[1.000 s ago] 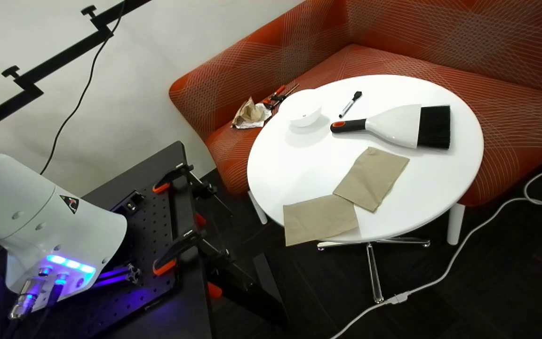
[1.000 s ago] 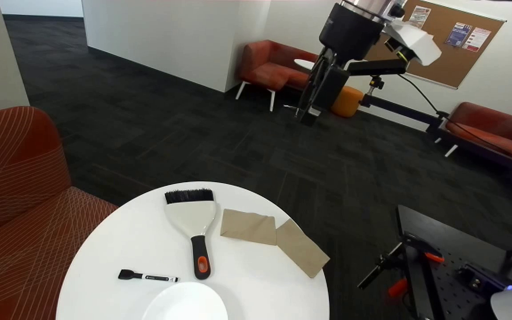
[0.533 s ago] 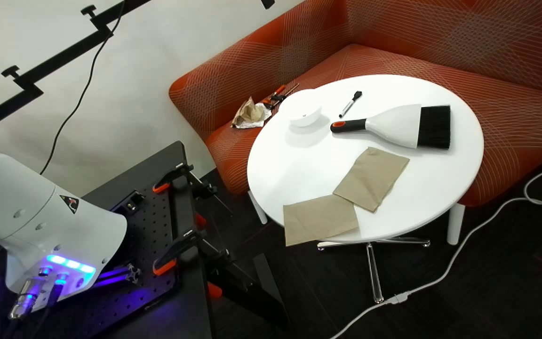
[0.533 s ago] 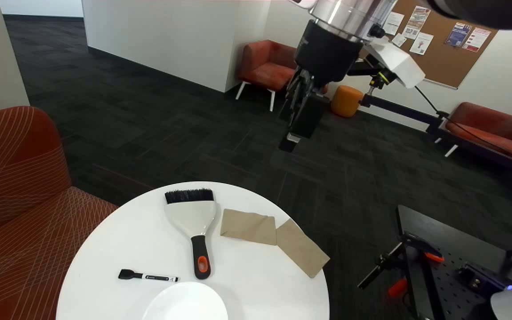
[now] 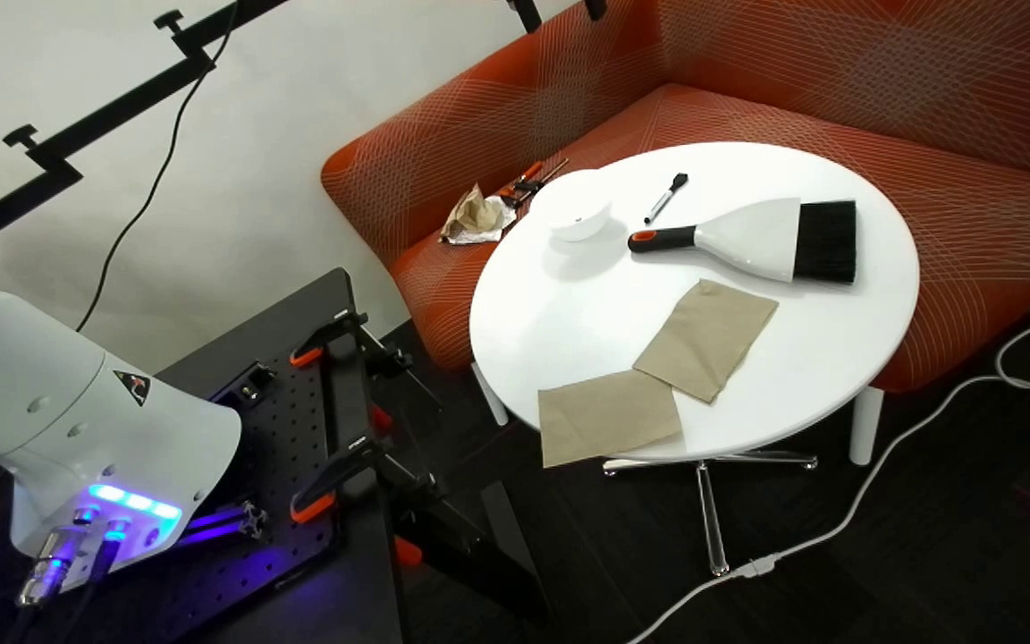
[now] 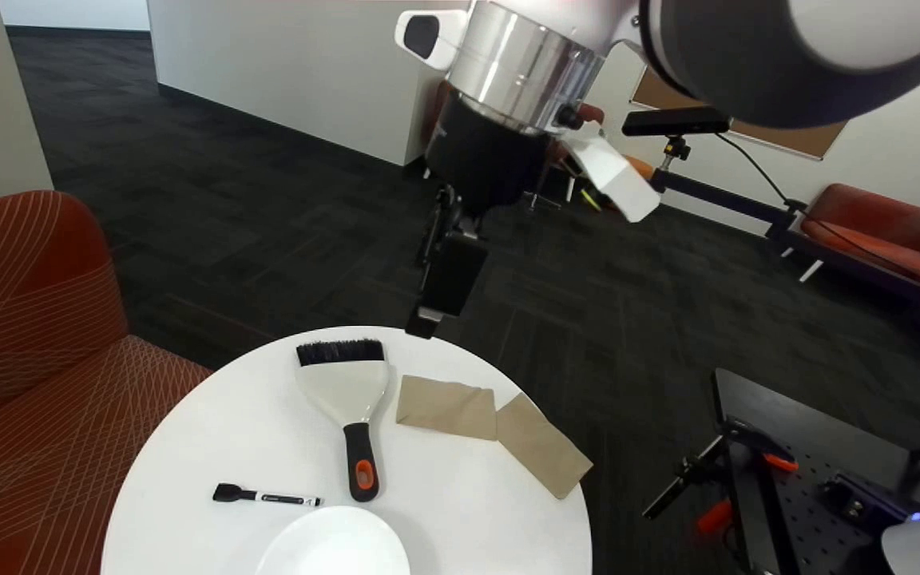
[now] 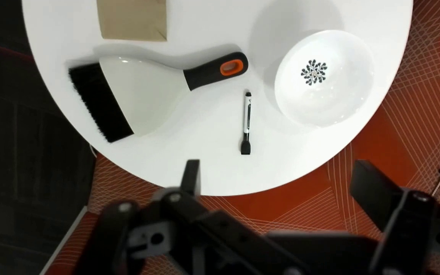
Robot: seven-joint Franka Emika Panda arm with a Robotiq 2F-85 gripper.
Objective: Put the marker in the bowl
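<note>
White and black, the marker (image 7: 247,114) lies on the surface (image 7: 208,126) below and beyond the fingers (image 7: 191,177), which I see spread wide with nothing between them, and it looks light, stiff and likely to roll, so I'd pinch it across mid-barrel.

The round white worktop (image 5: 542,313) stands beside a red couch (image 5: 864,80) with thin lines. The floor (image 6: 268,200) is dark, the wall (image 6: 292,72) pale.

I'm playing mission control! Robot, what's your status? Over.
Gripper open, empty. Marker on table, outside bowl. Brush nearby, not touching marker; probably not in the way.
</note>
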